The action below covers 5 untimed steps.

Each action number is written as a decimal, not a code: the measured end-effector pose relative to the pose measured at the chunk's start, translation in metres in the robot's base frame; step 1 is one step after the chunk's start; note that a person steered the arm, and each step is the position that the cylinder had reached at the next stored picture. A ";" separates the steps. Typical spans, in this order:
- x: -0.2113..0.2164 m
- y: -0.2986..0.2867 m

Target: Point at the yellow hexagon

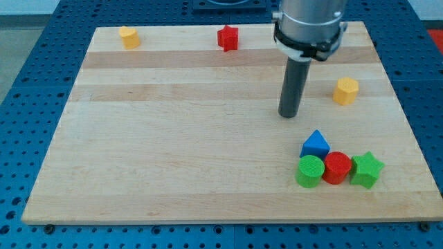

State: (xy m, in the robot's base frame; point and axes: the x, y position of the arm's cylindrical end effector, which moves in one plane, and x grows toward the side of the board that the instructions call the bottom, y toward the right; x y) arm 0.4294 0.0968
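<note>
The yellow hexagon [346, 90] sits on the wooden board [173, 138] at the view's right. My tip [288, 115] rests on the board to the left of the hexagon and a little lower, with a clear gap of about one rod length between them. The dark rod rises from the tip to the grey arm body at the view's top. A second yellow block [129, 37], whose shape I cannot make out, lies at the top left corner.
A red star [228, 37] lies at the top middle. Below my tip, at the lower right, a blue triangle [315, 144], a green cylinder [311, 171], a red cylinder [337, 167] and a green star [366, 170] cluster together.
</note>
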 end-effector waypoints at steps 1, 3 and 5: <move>-0.035 0.000; -0.075 0.040; -0.079 0.102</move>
